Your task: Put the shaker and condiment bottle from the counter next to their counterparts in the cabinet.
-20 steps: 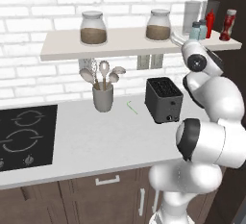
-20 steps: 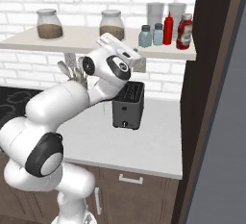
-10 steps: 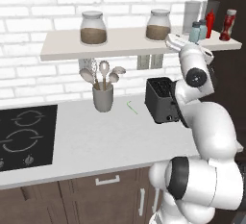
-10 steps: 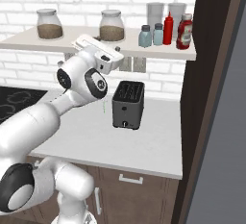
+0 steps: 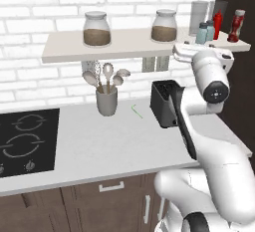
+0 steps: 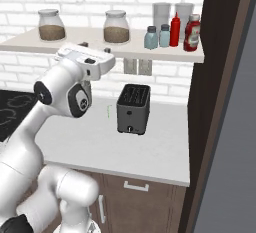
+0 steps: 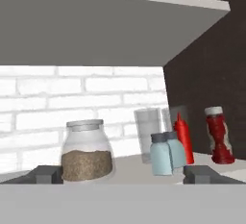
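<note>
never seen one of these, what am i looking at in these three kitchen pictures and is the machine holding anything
It is a rendered kitchen with a white robot arm on a driving base. Two pictures come from cameras on the base, behind the arm to its left and right; the third looks out from the hand. On the counter stand a black toaster and a utensil cup, beside a cooktop. On the cabinet shelf stand two jars, two shakers, a bright red squeeze bottle and the condiment bottle. The gripper is open and holds nothing.

one shaker [image 7: 160, 154] partly hides its twin [image 7: 176, 148] behind.
</note>
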You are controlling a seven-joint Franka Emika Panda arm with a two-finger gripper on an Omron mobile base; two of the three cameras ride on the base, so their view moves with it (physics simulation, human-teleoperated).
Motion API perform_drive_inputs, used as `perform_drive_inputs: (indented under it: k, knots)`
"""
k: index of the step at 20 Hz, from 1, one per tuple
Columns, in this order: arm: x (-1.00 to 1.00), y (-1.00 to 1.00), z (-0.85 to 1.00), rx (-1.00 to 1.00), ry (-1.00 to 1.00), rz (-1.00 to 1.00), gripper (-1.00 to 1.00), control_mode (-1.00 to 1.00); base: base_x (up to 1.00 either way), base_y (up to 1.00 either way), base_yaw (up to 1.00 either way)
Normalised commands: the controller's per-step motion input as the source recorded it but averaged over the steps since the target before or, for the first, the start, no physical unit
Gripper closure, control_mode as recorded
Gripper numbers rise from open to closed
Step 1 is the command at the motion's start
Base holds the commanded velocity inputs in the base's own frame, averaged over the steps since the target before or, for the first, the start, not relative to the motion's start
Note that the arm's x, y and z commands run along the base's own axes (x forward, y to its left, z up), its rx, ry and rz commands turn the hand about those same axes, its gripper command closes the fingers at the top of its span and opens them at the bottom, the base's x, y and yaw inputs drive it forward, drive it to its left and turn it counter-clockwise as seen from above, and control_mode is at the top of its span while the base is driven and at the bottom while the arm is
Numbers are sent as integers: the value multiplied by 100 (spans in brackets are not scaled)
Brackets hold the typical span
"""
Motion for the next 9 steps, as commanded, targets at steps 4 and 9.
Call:
perform_drive_inputs:
  k: [4, 9]
  knots:
    - [-100, -9, 2, -27, 8, 4, -100, -100, 0, 0, 0]
    - [-100, -17, 0, -22, 1, 3, -100, -100, 0, 0, 0]
